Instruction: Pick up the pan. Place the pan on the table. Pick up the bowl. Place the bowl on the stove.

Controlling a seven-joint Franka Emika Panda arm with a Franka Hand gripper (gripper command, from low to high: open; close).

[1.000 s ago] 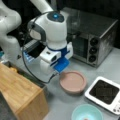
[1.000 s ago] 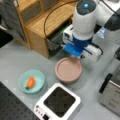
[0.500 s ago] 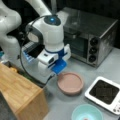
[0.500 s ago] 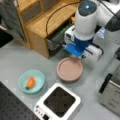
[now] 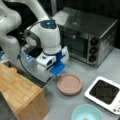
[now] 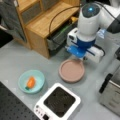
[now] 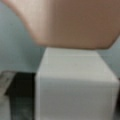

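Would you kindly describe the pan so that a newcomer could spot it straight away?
Start from the silver toaster oven; on the grey table in front of it lies the pan, with the claw at its rim. It is the shallow, empty, dusty-pink disc, unlike the deeper teal bowl holding orange food or the black-topped white stove.

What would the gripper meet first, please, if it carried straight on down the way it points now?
Most likely the table, which is directly under the pan in the gripper. The gripper holds the pan by its rim; whether the pan already touches the table is unclear.
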